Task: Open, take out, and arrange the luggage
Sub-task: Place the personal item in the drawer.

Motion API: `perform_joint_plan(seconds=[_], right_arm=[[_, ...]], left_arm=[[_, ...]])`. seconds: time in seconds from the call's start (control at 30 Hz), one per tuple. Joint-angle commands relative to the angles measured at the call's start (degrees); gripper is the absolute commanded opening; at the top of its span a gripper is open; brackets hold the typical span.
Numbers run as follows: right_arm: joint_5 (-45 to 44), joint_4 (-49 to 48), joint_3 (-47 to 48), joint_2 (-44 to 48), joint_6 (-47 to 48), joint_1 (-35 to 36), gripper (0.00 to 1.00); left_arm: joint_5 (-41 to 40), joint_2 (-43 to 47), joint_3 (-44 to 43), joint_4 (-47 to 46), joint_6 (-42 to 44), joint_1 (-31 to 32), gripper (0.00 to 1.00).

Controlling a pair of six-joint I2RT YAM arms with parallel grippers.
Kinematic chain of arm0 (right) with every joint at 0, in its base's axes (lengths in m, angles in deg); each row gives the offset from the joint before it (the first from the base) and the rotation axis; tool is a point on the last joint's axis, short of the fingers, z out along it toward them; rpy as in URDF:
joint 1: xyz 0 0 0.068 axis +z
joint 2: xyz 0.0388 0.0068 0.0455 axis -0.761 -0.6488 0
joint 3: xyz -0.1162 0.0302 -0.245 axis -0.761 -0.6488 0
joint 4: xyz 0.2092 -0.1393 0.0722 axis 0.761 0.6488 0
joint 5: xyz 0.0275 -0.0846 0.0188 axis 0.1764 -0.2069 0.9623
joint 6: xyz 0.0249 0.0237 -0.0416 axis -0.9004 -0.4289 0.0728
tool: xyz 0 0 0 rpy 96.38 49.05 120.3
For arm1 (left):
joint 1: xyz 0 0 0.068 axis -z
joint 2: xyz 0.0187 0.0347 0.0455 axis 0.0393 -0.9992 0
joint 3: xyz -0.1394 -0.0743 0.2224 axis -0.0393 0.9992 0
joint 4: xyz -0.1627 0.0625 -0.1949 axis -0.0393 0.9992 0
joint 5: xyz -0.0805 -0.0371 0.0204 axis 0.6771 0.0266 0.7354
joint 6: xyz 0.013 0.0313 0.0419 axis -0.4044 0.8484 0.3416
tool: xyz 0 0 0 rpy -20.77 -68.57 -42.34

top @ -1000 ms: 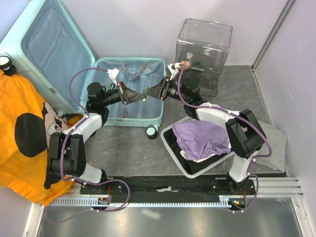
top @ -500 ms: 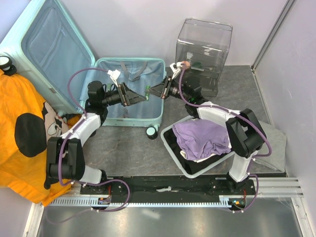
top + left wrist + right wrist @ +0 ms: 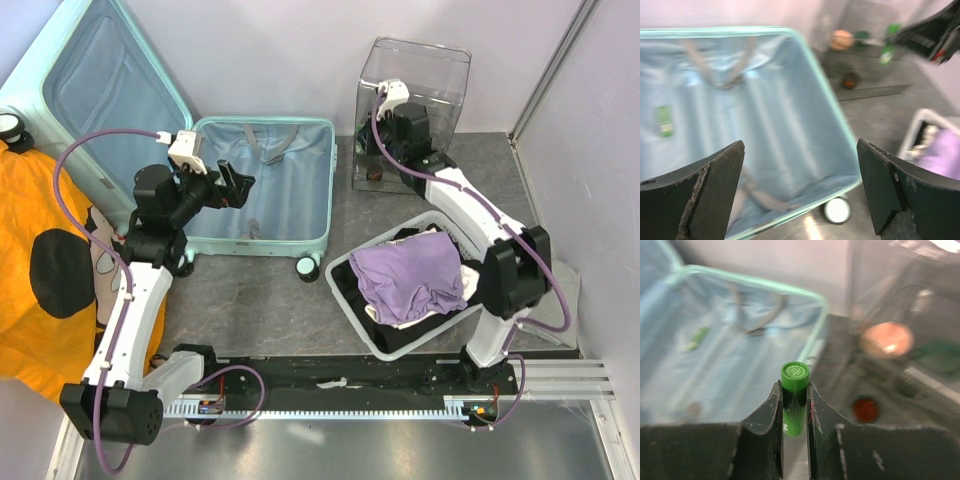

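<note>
- A grey table [image 3: 260,300] fills the floor of the view, closed in by pale walls [image 3: 280,60] at the back and on the right.
- A large orange cloth [image 3: 30,190] with black patches lies along the left edge of the table.
- The luggage [image 3: 262,243] lies wide open at the back left. Its mint lid leans up against the left wall and its base lies flat on the table, one wheel [image 3: 308,268] at the near right corner.
- Pale blue lining and grey straps [image 3: 265,140] show inside the base, with a small green item [image 3: 663,121] lying on the lining.
- A clear plastic box [image 3: 415,75] stands at the back, right of the luggage. A round orange thing [image 3: 886,340] and a dark red round thing [image 3: 865,410] show blurred at its foot; whether they sit inside it I cannot tell.
- A white basket [image 3: 345,290] sits tilted at the near right, holding a purple garment [image 3: 405,275] over black fabric [image 3: 400,335].
- A grey cloth [image 3: 560,290] lies just beside the basket, on its right.
- The left gripper [image 3: 800,145] hangs over the luggage base with its jaws spread wide and nothing between them.
- The right gripper [image 3: 794,390] is clamped on an upright green tube [image 3: 795,375], near the clear plastic box.
</note>
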Motion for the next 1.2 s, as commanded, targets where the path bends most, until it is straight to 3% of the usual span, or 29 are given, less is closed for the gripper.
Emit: perform_joint_plan(seconds=[0.0, 0.37, 0.9, 1.0, 1.17], right_arm=[[-10.49, 12.95, 8.81, -8.46, 11.37, -1.77, 0.0], [-19.61, 17.87, 17.7, -18.49, 18.58, -2.65, 0.0], [-27.1, 21.04, 18.84, -24.91, 21.22, -2.92, 0.01], [-25.97, 21.04, 18.93, -24.91, 20.52, -3.36, 0.06], [-25.08, 21.39, 19.46, -25.26, 19.99, -3.71, 0.28]], left_arm=[[-12.05, 1.14, 1.45, 5.69, 9.18, -0.25, 0.99], [-10.82, 2.03, 2.33, 5.25, 9.1, -0.25, 0.99], [-11.08, 0.88, 2.24, 5.6, 9.18, -0.25, 0.99], [-10.99, 0.8, 2.33, 5.6, 9.18, -0.16, 0.99], [-10.82, 0.45, 1.98, 6.13, 9.88, -0.25, 0.99]])
